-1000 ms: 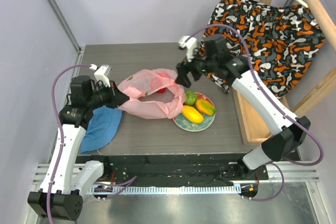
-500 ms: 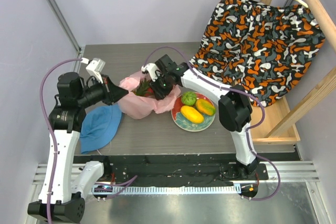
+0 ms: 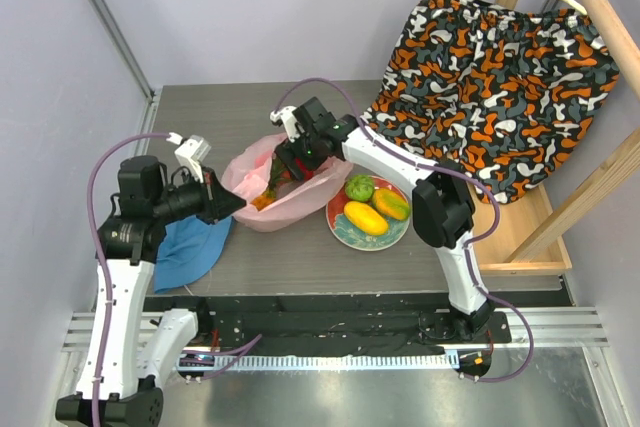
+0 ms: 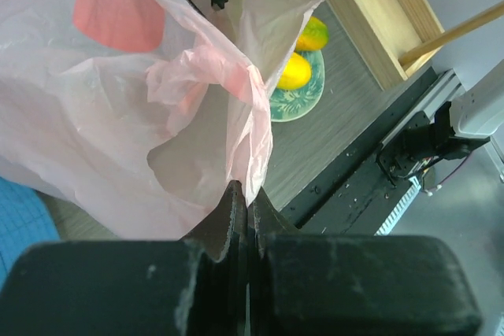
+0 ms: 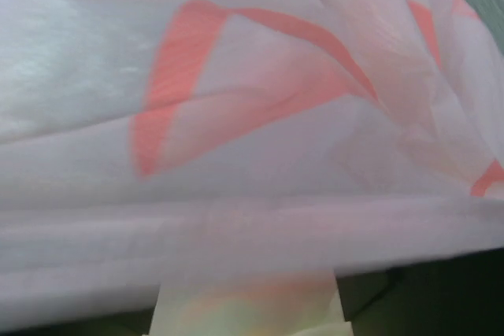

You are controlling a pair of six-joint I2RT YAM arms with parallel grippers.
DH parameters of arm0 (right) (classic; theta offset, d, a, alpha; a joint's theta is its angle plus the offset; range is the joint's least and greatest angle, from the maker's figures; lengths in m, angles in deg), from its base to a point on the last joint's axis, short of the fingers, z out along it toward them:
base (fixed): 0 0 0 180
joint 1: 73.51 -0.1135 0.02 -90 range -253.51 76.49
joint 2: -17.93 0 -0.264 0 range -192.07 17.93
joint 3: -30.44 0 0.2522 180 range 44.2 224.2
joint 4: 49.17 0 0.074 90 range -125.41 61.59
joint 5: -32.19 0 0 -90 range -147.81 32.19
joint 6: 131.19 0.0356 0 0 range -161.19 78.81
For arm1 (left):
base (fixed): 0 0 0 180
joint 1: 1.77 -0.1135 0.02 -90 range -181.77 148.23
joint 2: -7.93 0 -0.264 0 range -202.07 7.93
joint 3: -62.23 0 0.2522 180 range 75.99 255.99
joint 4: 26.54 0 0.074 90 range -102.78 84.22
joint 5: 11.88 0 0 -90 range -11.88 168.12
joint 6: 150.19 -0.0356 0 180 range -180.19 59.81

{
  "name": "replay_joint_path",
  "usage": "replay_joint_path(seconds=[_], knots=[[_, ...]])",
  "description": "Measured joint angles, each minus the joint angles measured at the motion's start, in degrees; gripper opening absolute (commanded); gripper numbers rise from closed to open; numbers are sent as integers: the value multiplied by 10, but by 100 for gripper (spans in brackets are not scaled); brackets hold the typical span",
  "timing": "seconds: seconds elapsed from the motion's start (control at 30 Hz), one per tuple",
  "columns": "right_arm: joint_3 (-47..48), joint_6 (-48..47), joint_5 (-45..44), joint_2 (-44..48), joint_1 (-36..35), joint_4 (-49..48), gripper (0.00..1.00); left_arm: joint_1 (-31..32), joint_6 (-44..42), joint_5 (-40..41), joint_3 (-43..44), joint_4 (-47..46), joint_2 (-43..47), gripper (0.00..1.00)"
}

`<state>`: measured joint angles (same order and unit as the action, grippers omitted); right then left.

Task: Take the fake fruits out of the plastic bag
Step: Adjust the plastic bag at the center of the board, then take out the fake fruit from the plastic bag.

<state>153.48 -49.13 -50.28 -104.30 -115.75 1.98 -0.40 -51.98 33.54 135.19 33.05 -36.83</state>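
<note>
The pink plastic bag (image 3: 262, 209) lies open on the table left of the plate, and its film (image 5: 252, 100) fills the right wrist view. My left gripper (image 3: 226, 206) (image 4: 246, 191) is shut on the bag's left edge. My right gripper (image 3: 277, 175) (image 5: 248, 308) reaches down into the bag's mouth. An orange pineapple (image 3: 264, 198) with a green crown lies right under it. A blurred yellow-orange shape sits between its dark fingers (image 5: 417, 300); whether they grip it is unclear. A green apple (image 3: 360, 187), a yellow piece (image 3: 365, 217) and an orange mango (image 3: 392, 204) lie on the plate.
The floral plate (image 3: 343, 234) (image 4: 303, 104) stands right of the bag. A blue hat (image 3: 188, 244) lies under my left arm. A patterned cloth (image 3: 500, 57) hangs over a wooden rack (image 3: 500, 232) at the right. A black rail (image 3: 330, 319) runs along the near edge.
My right arm swung left from above the plate and dipped into the bag. The pineapple now shows inside the bag's mouth. My left gripper kept hold of the bag's edge, shifting slightly.
</note>
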Motion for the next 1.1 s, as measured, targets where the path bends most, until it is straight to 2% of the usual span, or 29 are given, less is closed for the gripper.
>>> replay_joint_path(seconds=[0.07, 0.17, 0.37, 0.43, 0.47, 0.57, 0.7, 0.83, 1.1], knots=[[-2, 12, -24, -4, 0, 3, 93, 0, -2, 0, -8, 3, -1, 0], [2, 39, -72, -16, 0, -9, 100, 0, -7, 0, -10, 4, -3, 0], [49, 63, -131, -89, 0, -27, 100, 0, -12, -2, -10, 5, -11, 0], [85, 67, -146, -136, 0, -32, 87, 0, -12, -5, -10, 6, -22, 0], [96, 67, -150, -150, 0, -34, 74, 0, -12, -5, -10, 6, -25, 0], [118, 59, -154, -177, 0, -36, 52, 0, -12, -5, -10, 7, -37, 0], [123, 46, -144, -174, 3, -42, 42, 0, -12, -5, -10, 8, -48, 0], [94, 32, -95, -135, 7, -39, 40, 0, -10, -2, -10, 2, -51, 0], [-48, -3, 59, 86, 13, -6, 39, 0, 18, 21, -8, -54, -77, 0]])
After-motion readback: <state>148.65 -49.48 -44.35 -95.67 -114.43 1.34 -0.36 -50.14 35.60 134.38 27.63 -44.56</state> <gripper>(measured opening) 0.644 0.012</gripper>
